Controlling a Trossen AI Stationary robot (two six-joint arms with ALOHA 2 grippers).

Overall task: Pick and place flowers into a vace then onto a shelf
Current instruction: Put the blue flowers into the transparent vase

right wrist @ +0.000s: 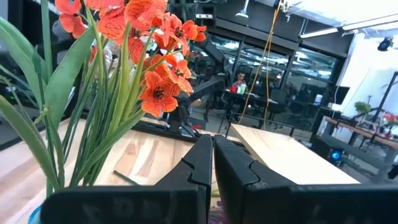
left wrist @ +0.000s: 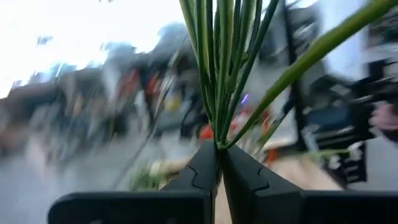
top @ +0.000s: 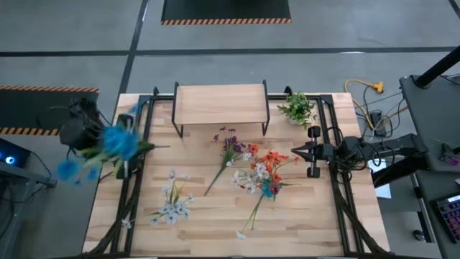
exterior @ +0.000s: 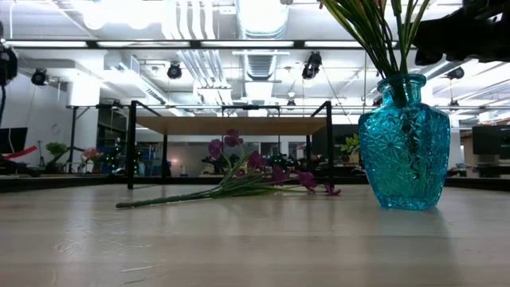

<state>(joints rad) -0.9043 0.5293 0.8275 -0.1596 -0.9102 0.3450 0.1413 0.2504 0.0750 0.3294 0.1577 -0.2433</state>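
My left gripper (left wrist: 219,163) is clamped on light, whippy flower stems (left wrist: 217,74) (grip low, bunched); my right gripper (right wrist: 212,163) is closed, empty.

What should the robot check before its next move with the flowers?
1. Left gripper jaws shut on green stems: ok.
2. Right gripper jaws shut and empty, beside the orange flowers: ok.
3. Blue vase upright with stems inside: ok.
4. Shelf top bare: ok.
5. All flowers in the vase: not ok. The purple flowers and white flowers lie on the table.
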